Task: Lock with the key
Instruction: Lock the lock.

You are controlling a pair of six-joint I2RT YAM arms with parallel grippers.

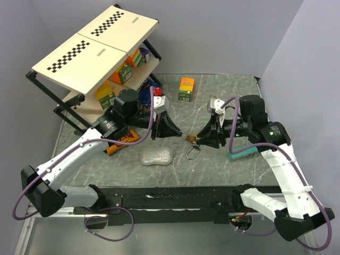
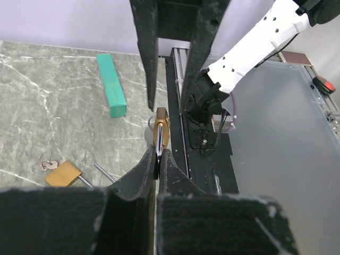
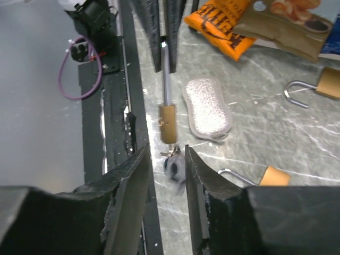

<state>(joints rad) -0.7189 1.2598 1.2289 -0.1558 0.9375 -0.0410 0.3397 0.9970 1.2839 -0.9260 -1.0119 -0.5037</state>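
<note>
My left gripper [image 2: 158, 159] is shut on the steel shackle of a brass padlock [image 2: 162, 133] and holds it above the table. In the right wrist view the padlock [image 3: 168, 123] hangs end-on, with a small key ring and a blurred key [image 3: 177, 170] at its near end. My right gripper [image 3: 167, 151] stands open around that key; its fingers sit on either side with a gap on the left. From above, both grippers meet at the padlock [image 1: 190, 139] in mid-table, the left gripper [image 1: 179, 134] coming from the left and the right gripper [image 1: 198, 139] from the right.
Two more brass padlocks [image 3: 329, 82] [image 3: 273, 175] lie open on the marble table [image 1: 223, 90]. A silver pad [image 1: 158, 156], an orange snack bag [image 1: 119, 146], a teal box [image 1: 241, 154] and an orange-green carton [image 1: 186, 89] lie around. A shelf rack [image 1: 95, 48] stands at the back left.
</note>
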